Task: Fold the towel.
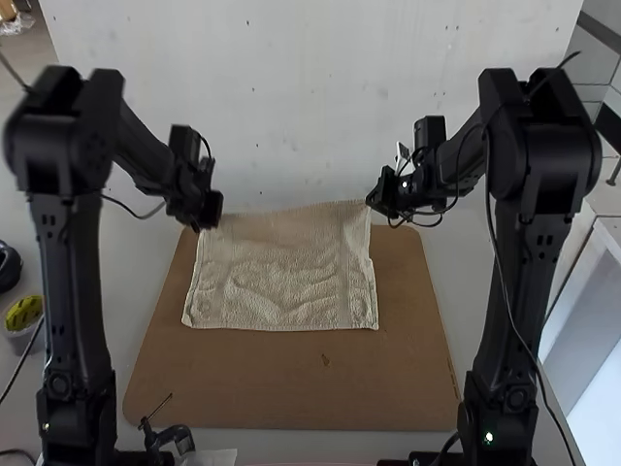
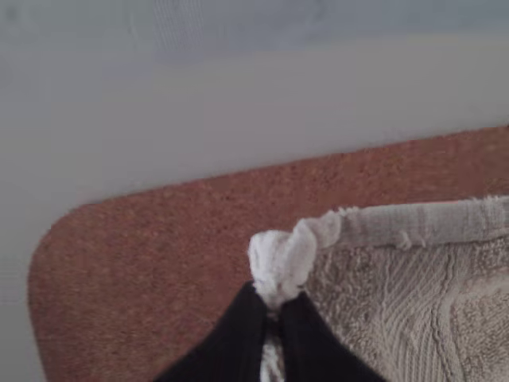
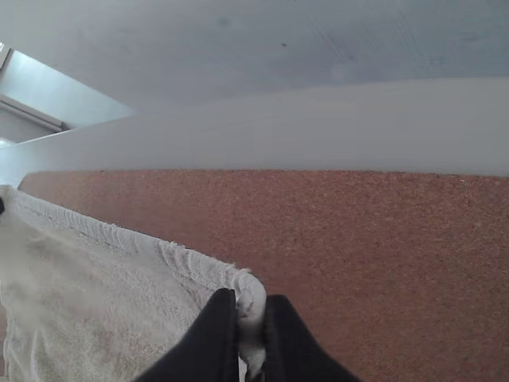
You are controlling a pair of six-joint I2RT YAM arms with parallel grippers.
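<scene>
A beige towel lies spread on the brown board, its far edge raised between the two grippers and its near edge resting flat, with some wrinkles. At its far left corner is my left gripper; at the far right corner, my right gripper. In the left wrist view my left gripper is shut on a bunched corner of the towel. The right wrist view has my right gripper shut on the other corner, with the towel's edge stretching away from it.
The brown board extends beyond the towel at both sides and in front. A pale wall rises behind the board. A cup with a yellow item stands at the far left, and a small black clamp is at the near edge.
</scene>
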